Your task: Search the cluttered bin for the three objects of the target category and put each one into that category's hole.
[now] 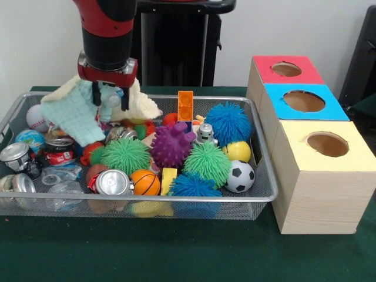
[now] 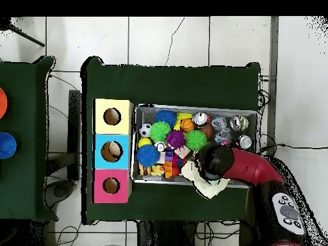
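My gripper (image 1: 110,98) hangs over the far left part of the wire bin (image 1: 176,198), open at a bunched cream and mint cloth (image 1: 73,114) that rises on both sides of it. In the overhead view the gripper (image 2: 208,165) is at the bin's near edge and the cloth (image 2: 208,184) hangs over that edge. Three boxes with round holes stand beside the bin: red (image 1: 264,64), blue (image 1: 276,100) and yellow (image 1: 358,155).
The bin holds several spiky balls, such as a green one (image 1: 124,155), a purple one (image 1: 171,145) and a blue one (image 1: 228,122). There are also a soccer ball (image 1: 240,176), a basketball (image 1: 145,182), a baseball (image 1: 36,117), cans (image 1: 113,182), an orange block (image 1: 185,106) and a toy robot (image 1: 205,134).
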Controlling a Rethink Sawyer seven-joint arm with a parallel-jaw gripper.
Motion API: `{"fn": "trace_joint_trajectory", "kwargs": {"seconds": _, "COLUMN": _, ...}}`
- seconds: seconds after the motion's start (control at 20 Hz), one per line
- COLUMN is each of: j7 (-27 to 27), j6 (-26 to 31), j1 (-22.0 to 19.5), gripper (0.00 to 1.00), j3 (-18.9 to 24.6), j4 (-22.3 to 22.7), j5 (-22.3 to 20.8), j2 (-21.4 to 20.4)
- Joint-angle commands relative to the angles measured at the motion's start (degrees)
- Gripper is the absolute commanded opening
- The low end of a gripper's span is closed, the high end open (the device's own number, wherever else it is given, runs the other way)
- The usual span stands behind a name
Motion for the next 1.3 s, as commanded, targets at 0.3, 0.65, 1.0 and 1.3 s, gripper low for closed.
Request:
{"fn": "trace_joint_trajectory", "kwargs": {"seconds": 0.3, "j7": 2.05, "j6": -11.76, "j1": -4.77, "gripper": 0.00, "j3": 8.95, "j4": 1.74, "j5": -0.62, "j2": 1.96}}
{"fn": "trace_joint_trajectory", "kwargs": {"seconds": 0.65, "j7": 0.29, "j6": -12.79, "j1": -5.72, "gripper": 0.00, "j3": 10.76, "j4": 0.18, "j5": -1.56, "j2": 2.05}}
{"fn": "trace_joint_trajectory", "kwargs": {"seconds": 1.0, "j7": 1.81, "j6": -23.41, "j1": -5.14, "gripper": 0.00, "j3": 11.23, "j4": -1.10, "j5": -4.87, "j2": 1.18}}
{"fn": "trace_joint_trajectory", "kwargs": {"seconds": 1.3, "j7": 10.93, "j6": -42.55, "j1": 8.73, "gripper": 0.00, "j3": -7.52, "j4": -5.71, "j5": -6.61, "j2": -1.64}}
